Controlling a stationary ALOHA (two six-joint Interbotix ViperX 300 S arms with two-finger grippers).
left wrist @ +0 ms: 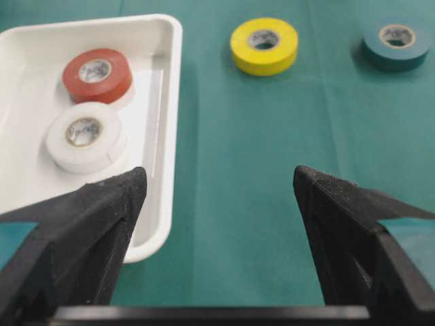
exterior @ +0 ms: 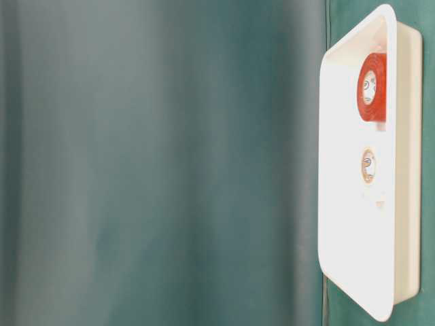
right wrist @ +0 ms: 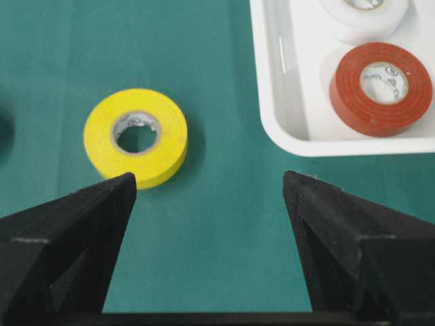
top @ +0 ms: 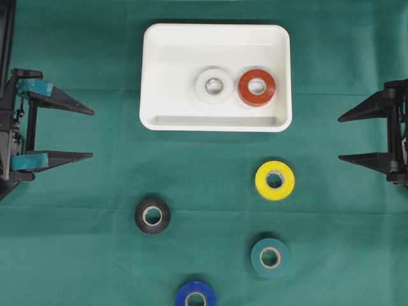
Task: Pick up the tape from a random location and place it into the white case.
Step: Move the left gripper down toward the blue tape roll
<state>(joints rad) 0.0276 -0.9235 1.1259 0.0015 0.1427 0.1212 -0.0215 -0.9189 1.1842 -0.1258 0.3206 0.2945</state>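
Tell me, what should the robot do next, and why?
Probably move the open right pincer over the yellow tape roll: it lies nearest that pincer on the cloth, outside the white case, which already holds the white roll and red roll.
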